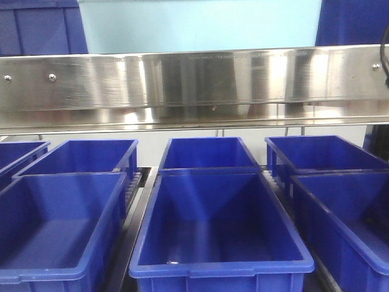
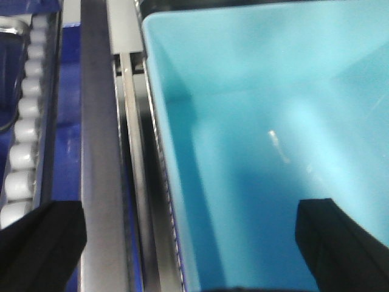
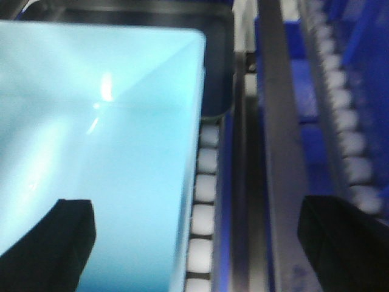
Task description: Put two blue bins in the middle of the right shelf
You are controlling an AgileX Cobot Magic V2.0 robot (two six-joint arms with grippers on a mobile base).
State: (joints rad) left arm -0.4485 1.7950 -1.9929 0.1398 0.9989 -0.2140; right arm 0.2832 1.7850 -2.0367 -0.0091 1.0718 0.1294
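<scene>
1. Left pincer (image 2: pixel 189 249) is seen spread wide, with nothing pinched. One black fingertip (image 2: pixel 39 243) is held outside the bin, over the left rollers (image 2: pixel 21 152). The other is held over the bin's inside, so the bin's left wall is straddled. Contact with the wall cannot be told.
2. Right pincer (image 3: pixel 196 246) is likewise seen spread wide, with nothing pinched. One fingertip (image 3: pixel 48 243) is held over the bin's inside and the other outside it. The bin's right wall and the right rollers (image 3: pixel 203 201) lie between them. Contact cannot be told.
3. Front mid bin (image 1: pixel 219 243) is blue and upright, and is set on the shelf nearest the front camera. It is not the pale cyan bin seen in both wrist views.
4. Front left bin (image 1: pixel 58 225) and front right bin (image 1: pixel 346 213) are set either side of it, near but apart.
5. Back mid bin (image 1: pixel 206 152) is set just behind the front mid bin. Back left bin (image 1: pixel 82 158) and back right bin (image 1: pixel 316 152) are lined up beside it. Part of a further bin (image 1: pixel 18 152) is cut off at the far left.
6. A steel beam (image 1: pixel 194 82) is run across above all the bins.
7. Beyond the beam, upper bins (image 1: pixel 36 27) are seen in both top corners, with a pale cyan bin between them.
</scene>
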